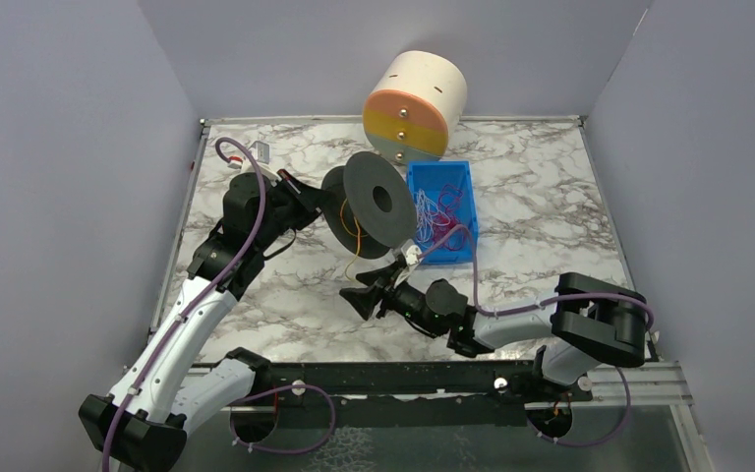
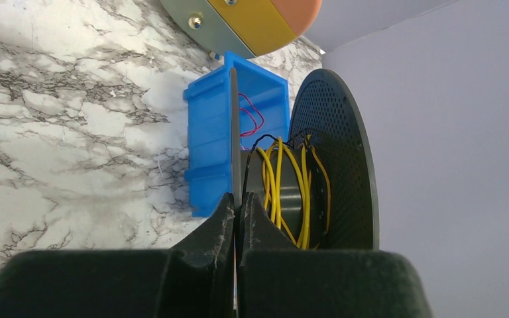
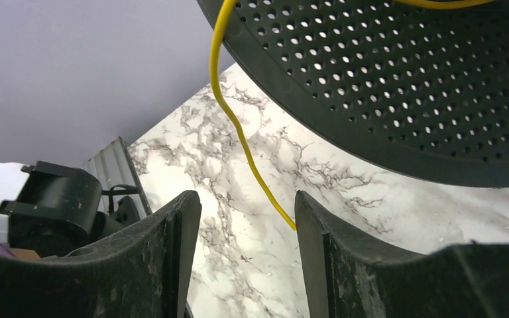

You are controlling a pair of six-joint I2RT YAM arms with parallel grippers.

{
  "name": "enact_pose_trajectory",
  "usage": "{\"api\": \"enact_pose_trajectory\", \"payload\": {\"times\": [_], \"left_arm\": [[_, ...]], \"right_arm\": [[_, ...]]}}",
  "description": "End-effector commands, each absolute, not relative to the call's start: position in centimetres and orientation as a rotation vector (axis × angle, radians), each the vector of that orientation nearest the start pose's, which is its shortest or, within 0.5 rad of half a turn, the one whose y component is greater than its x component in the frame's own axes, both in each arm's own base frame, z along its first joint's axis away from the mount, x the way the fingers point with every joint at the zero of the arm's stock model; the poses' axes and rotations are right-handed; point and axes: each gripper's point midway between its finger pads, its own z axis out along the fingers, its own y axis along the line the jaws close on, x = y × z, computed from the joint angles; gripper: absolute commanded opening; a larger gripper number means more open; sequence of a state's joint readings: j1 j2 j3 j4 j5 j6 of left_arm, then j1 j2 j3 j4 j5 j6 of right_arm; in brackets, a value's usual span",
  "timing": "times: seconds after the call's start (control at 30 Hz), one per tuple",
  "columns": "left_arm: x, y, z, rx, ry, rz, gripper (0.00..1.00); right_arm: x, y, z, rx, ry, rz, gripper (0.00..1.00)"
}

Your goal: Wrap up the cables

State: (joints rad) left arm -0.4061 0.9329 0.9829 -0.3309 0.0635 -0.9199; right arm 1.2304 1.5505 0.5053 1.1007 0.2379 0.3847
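Crowding the spool [image 1: 366,182] — blue bin [image 1: 462,254] beside, striped drum [image 1: 415,103] behind.

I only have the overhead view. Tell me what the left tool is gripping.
Observer: The left tool is shut on the thin edge of the spool.
Operator: Now report the right tool.
Observer: The right tool is open. A yellow wire hangs from the spool down between its fingers, unclamped.
Operator: Say what's wound on the spool.
Observer: Several loose turns of yellow wire sit around its middle.
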Motion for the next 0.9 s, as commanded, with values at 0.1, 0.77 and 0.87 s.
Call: {"api": "enact_pose_trajectory", "payload": {"times": [0.1,0.77,0.87], "left_arm": [[28.7,-17.8,35.1,-0.418,1.777,-1.070,0.00],[28.4,-18.4,35.0,-0.409,1.785,-1.118,0.00],[28.4,-18.3,35.0,-0.413,1.783,-1.114,0.00]], "right_arm": [[17.6,40.0,18.7,-0.446,1.469,1.069,0.59],[18.1,41.6,18.5,-0.441,1.445,1.079,0.34],[18.2,41.3,18.4,-0.430,1.455,1.070,0.23]]}}
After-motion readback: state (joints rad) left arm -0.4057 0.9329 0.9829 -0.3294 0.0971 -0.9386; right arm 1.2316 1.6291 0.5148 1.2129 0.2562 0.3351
